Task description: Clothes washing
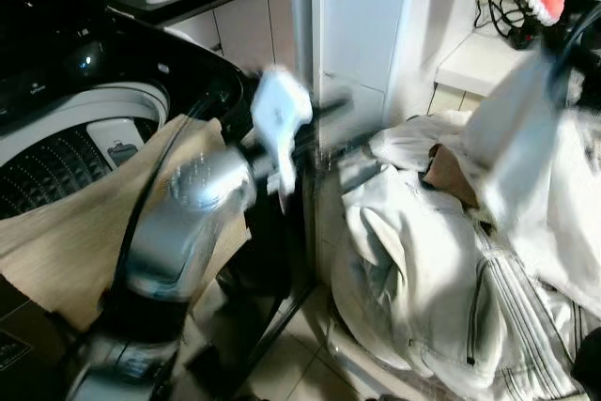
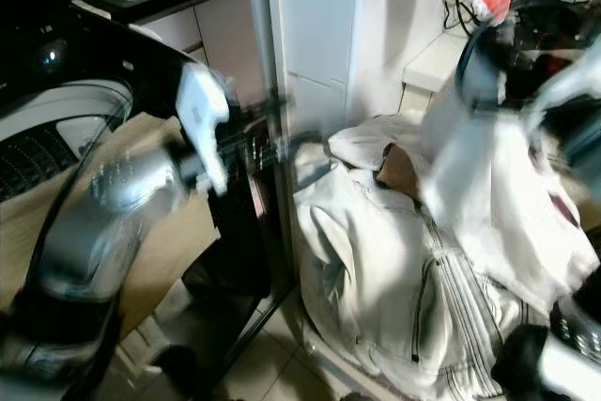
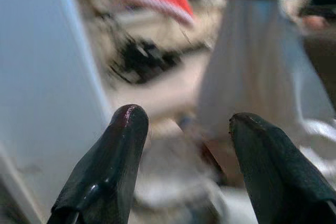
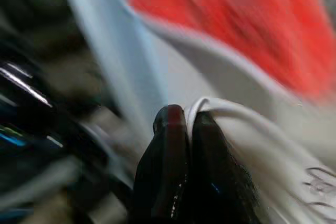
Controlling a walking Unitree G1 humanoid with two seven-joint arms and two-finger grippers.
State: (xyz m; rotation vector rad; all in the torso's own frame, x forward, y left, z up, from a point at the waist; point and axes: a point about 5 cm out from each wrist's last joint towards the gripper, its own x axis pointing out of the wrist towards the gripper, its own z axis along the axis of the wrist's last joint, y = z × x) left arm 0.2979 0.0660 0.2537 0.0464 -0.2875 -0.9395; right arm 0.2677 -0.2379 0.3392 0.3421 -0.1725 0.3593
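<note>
- Right gripper (image 4: 181,124) fingers are pinched on a white garment (image 1: 526,129), lifted at the right.
- Left gripper (image 3: 184,124) is spread wide, holding nothing.
- Washing machine (image 1: 56,129) is seen far left; white clothes pile (image 1: 423,269) is heaped over the tiled floor (image 1: 282,373).

Left arm (image 1: 178,223): silver, blurred, reaching fwd and to the right across the middle of the head view, white wrist block (image 1: 280,112) at its end. Left gripper (image 3: 184,129): 2 black fingers (image 3: 113,166) spread wide apart, nothing btwn them. Right arm raised high at the right edge, heavily blurred. Right gripper (image 4: 189,121): 2 fingers (image 4: 168,156) pressed together, pinching a fold of white cloth (image 4: 247,129) at the tips; the cloth (image 1: 512,124) hangs down from the raised gripper.
</note>
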